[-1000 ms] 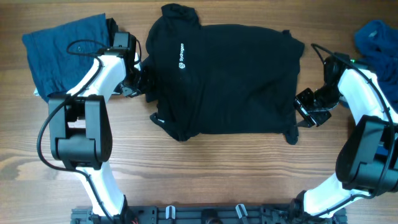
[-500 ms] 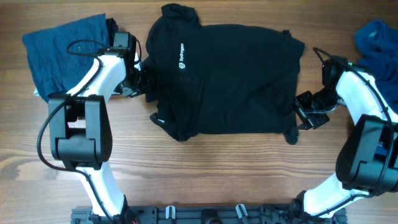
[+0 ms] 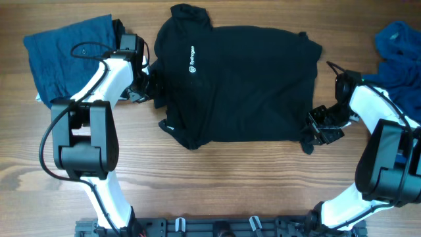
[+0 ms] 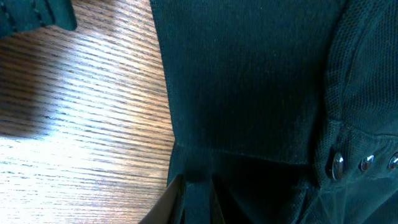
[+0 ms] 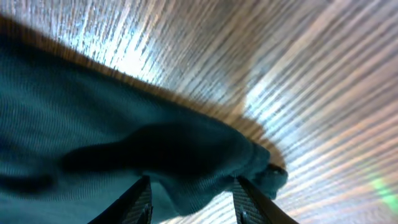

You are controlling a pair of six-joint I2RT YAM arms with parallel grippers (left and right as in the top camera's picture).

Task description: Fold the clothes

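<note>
Two fingers [image 4: 173, 204] of the left gripper [image 4: 194, 186] are seen pressed together on a fold of dark fabric at the collar of the black polo shirt [image 3: 243, 79], so the cloth is pinched between them. Just beside that collar, three small metal studs [image 4: 337, 165] are visible on the shirt.

From overhead, this gripper is found at the shirt's left edge, below the white chest logo [image 3: 192, 58]. The fingers [image 5: 138, 202] of the right gripper [image 5: 193, 186] are held apart. A rumpled corner of the same shirt is seen lying partly in the gap between them, and no pinch on it can be made out. This gripper is placed at the shirt's lower right corner in the overhead view.

The polo shirt is spread flat across the middle of the wooden table [image 3: 230, 178], with its collar [image 3: 191, 13] at the middle of its left edge. A blue garment [image 3: 62, 52] is laid at the table's left end, beside the left arm. Another crumpled blue garment [image 3: 398, 39] is seen at the far right, behind the right arm.
</note>
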